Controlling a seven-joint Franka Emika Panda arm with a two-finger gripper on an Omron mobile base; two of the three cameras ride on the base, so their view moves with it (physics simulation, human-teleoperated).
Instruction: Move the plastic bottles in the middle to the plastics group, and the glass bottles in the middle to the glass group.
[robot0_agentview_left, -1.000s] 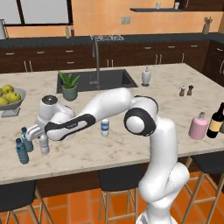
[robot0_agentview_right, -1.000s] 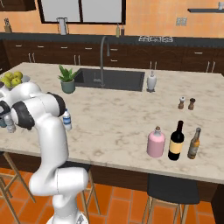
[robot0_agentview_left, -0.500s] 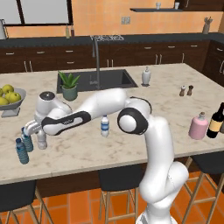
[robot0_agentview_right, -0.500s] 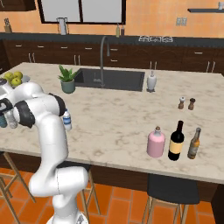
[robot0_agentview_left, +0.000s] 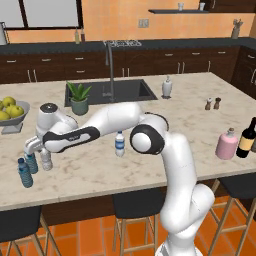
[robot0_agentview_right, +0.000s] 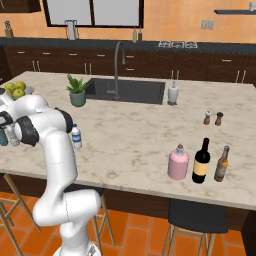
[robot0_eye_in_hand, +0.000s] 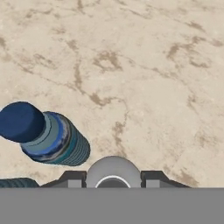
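My tool (robot0_agentview_left: 44, 156), at left of the left base view, grasps a plain greyish-clear plastic bottle (robot0_agentview_left: 46, 159) standing on the marble tabletop (robot0_agentview_left: 150, 170) just beside two blue-capped ribbed bottles (robot0_agentview_left: 25, 172).

Beige marble-veined counter (robot0_agentview_left: 190, 125); 2 blue-tinted, blue-capped bottles (robot0_agentview_left: 25, 173); greyish-clear bottle (robot0_agentview_left: 46, 159); clear bottle (robot0_agentview_left: 119, 144) with blue cap and blue label; pink bottle (robot0_agentview_left: 226, 145) with brownish stopper; dark wine bottle (robot0_agentview_left: 246, 139) with cream label; white arm (robot0_agentview_left: 165, 150) with dark joints
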